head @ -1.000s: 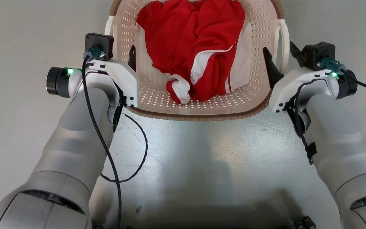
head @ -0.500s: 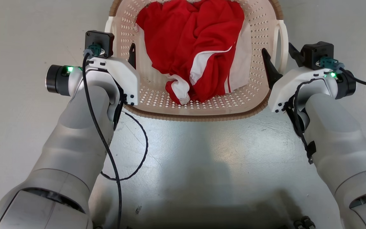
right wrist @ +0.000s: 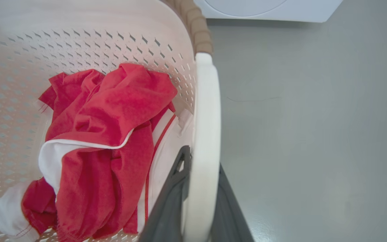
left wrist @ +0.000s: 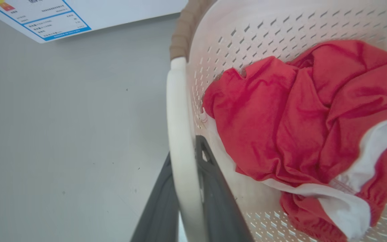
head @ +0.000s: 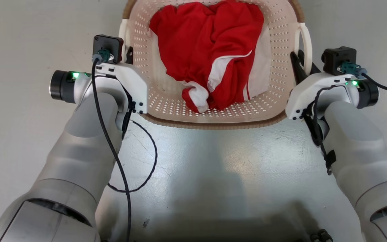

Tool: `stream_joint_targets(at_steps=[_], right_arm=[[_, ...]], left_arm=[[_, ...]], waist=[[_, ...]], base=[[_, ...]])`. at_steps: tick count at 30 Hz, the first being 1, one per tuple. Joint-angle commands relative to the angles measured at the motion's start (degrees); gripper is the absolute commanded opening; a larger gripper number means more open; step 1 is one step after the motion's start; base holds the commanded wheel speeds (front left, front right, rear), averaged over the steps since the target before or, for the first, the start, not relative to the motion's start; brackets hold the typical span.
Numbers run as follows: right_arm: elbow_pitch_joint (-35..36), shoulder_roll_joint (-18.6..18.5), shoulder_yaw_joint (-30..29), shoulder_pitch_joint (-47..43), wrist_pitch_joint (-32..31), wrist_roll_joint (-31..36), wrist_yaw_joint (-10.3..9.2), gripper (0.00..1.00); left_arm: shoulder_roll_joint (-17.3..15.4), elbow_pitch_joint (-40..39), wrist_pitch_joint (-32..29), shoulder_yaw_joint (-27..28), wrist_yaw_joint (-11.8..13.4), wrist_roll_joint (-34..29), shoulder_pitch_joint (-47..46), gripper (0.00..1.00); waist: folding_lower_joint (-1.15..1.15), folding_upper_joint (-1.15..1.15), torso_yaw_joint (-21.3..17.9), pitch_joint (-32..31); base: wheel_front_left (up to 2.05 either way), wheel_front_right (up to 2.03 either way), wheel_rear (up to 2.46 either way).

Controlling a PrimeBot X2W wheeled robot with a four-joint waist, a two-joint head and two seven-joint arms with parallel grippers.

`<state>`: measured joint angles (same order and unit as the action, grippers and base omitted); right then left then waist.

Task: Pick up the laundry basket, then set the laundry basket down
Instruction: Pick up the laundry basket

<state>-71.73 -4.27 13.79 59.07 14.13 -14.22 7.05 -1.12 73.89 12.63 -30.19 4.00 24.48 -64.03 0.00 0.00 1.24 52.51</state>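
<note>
Grasp step: both handles clamped, lift probably not yet under way.
Left gripper [left wrist: 185, 158] pinched the left loop handle [left wrist: 176, 111], and right gripper [right wrist: 203, 161] pinched the right loop handle [right wrist: 207, 101]. The laundry basket [head: 213, 122] sat between the arms, seemingly on the floor [head: 12, 134]. It held a crumpled red-and-white garment [head: 210, 57]. The next move needed an even, level lift.

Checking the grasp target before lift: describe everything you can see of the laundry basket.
The laundry basket is cream perforated plastic, rounded-rectangular, upright, with a brown woven-look rim and white loop handles. It holds a crumpled red-and-white garment. The left jaws are shut on the left handle, the right jaws on the right handle. Grey floor beneath; contact unclear.
</note>
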Motion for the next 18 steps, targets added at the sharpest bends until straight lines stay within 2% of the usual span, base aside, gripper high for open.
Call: stream_joint_targets(at_steps=[1, 9, 18], right_arm=[[0.17, 1.39, 1.52, -1.62, 0.17, 0.16, 0.44, 0.0], [-0.56, 1.39, 4.19, -3.2, -2.08, -1.16, 0.44, 0.0], [0.35, 1.39, 9.47, -7.22, -8.34, -5.19, 0.44, 0.0]], left_arm=[[-1.76, -0.37, 0.63, 0.26, 0.61, 0.07, 0.46, 0.0], [-1.76, -0.17, -0.71, -0.61, 0.57, 1.35, 2.95, 0.0], [-1.76, -0.02, -3.9, -1.95, 0.68, 2.49, 7.3, 0.0]], waist=[[0.0, 0.0, -0.02, -0.18], [0.0, 0.0, -0.13, -3.79], [0.0, 0.0, -1.27, -11.89]], base=[[0.0, 0.0, 0.0], [0.0, 0.0, 0.0], [0.0, 0.0, 0.0]])
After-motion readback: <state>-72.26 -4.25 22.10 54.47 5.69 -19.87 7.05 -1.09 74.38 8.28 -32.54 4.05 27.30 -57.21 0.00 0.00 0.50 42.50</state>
